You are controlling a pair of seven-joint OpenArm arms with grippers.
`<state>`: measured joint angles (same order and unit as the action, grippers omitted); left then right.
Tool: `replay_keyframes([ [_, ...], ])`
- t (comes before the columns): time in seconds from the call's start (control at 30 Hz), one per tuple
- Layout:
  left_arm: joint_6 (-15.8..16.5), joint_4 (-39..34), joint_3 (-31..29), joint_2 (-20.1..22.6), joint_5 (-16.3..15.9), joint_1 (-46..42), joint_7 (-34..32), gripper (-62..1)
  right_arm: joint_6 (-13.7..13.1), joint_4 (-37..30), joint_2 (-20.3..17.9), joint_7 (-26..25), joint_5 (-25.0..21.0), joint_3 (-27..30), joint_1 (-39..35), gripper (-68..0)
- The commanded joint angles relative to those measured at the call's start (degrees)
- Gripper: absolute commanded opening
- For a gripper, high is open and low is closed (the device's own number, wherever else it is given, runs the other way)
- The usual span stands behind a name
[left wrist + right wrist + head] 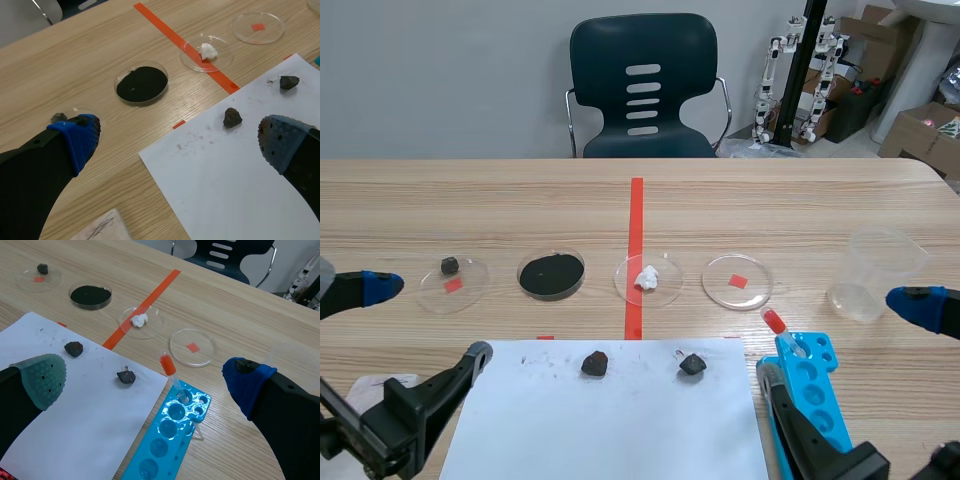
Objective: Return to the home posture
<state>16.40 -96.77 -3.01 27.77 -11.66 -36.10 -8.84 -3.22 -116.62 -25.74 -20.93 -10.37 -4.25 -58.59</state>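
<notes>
My left gripper (177,145) hangs open over the table beside the far left corner of a white paper sheet (240,185), with nothing between its fingers. My right gripper (145,380) is open too, above the sheet's right edge and a blue tube rack (170,440), also holding nothing. In the scene view both arms sit low at the near table edge, the left arm (400,420) and the right arm (830,450).
Two dark rocks (595,363) (692,364) lie on the sheet. Beyond stand several petri dishes: one with a small rock (450,272), black powder (551,273), a white lump (648,279), a red tag (737,281). A red-bulbed dropper (773,321) stands in the rack; a clear beaker (875,272) is right.
</notes>
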Motion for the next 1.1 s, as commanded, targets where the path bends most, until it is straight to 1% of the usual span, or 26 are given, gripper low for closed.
replay_keyframes([
  [0.0, -0.2, -2.5, -1.0, -0.4, -0.6, -1.4, -0.9, 1.4, 0.2, -0.3, -0.4, -0.9, -0.4, 0.1, 0.5, 0.4],
  [0.1, -0.2, -5.5, -3.3, -0.4, -0.6, -4.2, -1.2, 1.4, 0.2, -0.3, -0.4, -0.9, -0.4, 0.1, 0.5, 0.4],
  [0.23, -0.2, -8.4, -5.3, -0.4, -0.6, -7.3, -3.9, 1.4, 0.2, -0.3, -0.4, -0.9, -0.4, 0.1, 0.5, 0.4],
  [0.47, -0.2, -9.1, -6.1, -0.4, -0.5, -10.9, -8.1, 1.4, 0.2, -0.3, -0.4, -0.8, -0.4, 0.1, 0.5, 0.4],
  [0.63, -0.2, -9.1, -6.1, -0.4, -0.5, -10.9, -8.0, 1.4, 0.2, -0.3, -0.4, -0.9, -0.4, 0.1, 0.5, 0.4],
  [0.8, -0.2, -9.1, -6.1, -0.4, 1.7, -10.8, -7.8, 1.4, 0.2, -0.3, -0.4, -0.9, -0.4, 0.1, 0.5, 0.4],
  [1.07, -0.1, -9.1, -6.1, -0.4, 1.7, -10.7, -7.6, 1.4, 0.2, -0.3, -0.4, -0.9, -0.4, 0.1, 0.5, 0.4],
])
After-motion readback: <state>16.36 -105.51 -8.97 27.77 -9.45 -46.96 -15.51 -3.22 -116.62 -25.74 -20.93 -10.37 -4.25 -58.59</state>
